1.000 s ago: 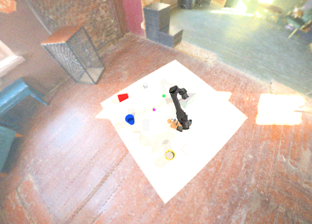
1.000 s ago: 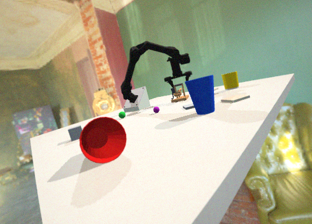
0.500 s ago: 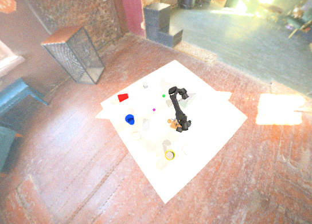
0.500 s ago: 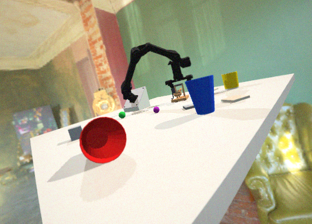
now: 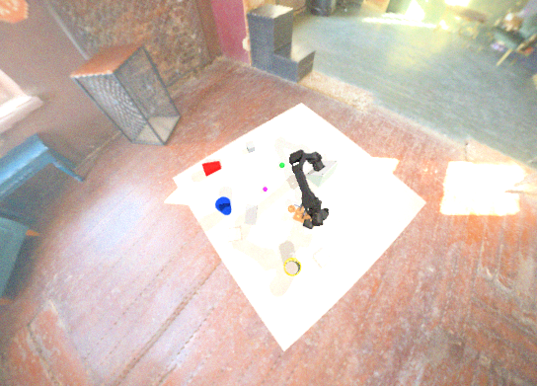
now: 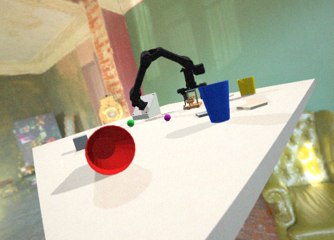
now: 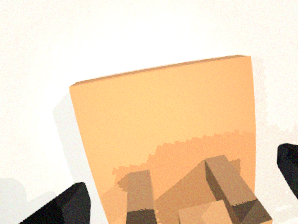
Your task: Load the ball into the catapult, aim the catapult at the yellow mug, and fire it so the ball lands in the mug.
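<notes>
The orange-brown wooden catapult point(image 5: 299, 215) point(image 6: 193, 105) point(image 7: 175, 110) stands on the table, its flat base filling much of the wrist view and its uprights at that view's bottom edge. My gripper point(image 5: 316, 219) point(image 6: 194, 97) point(image 7: 183, 166) is open and low at the catapult, one finger on each side of it, with nothing held. The yellow mug point(image 5: 292, 267) point(image 6: 246, 86) stands upright beyond the catapult. A purple ball point(image 5: 265, 189) point(image 6: 167, 117) and a green ball point(image 5: 281, 165) point(image 6: 131, 123) lie on the table. The catapult's cup is not clear.
A blue cup point(image 5: 223, 205) point(image 6: 215, 103) stands upright, and a red cup point(image 5: 211, 168) point(image 6: 123, 165) lies on its side. A grey block point(image 5: 251, 147) point(image 6: 80, 143) and a pale wedge-shaped box point(image 6: 154, 104) are further off. A flat pale slab point(image 6: 252, 105) lies near the mug.
</notes>
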Robot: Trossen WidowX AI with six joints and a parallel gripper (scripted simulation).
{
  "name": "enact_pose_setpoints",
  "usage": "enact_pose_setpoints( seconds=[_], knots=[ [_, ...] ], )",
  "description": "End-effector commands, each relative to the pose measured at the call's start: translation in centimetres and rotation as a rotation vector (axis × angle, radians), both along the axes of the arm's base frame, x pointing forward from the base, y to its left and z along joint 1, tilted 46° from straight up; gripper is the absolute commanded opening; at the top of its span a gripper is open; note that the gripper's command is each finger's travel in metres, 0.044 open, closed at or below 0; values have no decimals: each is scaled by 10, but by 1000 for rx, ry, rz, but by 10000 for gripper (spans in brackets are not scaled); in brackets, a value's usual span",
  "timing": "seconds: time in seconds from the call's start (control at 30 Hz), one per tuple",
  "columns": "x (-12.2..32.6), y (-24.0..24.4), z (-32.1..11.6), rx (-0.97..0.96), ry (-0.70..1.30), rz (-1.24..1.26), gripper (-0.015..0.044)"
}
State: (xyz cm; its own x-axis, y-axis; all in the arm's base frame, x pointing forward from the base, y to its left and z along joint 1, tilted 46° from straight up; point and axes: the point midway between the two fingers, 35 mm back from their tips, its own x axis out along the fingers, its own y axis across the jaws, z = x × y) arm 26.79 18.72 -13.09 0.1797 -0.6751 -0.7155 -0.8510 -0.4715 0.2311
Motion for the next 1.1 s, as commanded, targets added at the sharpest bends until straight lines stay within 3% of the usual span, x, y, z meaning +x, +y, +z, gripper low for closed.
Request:
enact_pose_setpoints(
  seconds=[0.0,0.23,0.43,0.57,0.8,1.07],
  knots=[
    [0,0,0,1,0,0,335],
    [0,0,0,1,0,0,151],
    [0,0,0,1,0,0,111],
    [-7,27,27,1,3,-1,6],
    [-10,34,36,5,-11,-18,0],
    [-10,33,35,49,-189,-204,0]
  ],
)
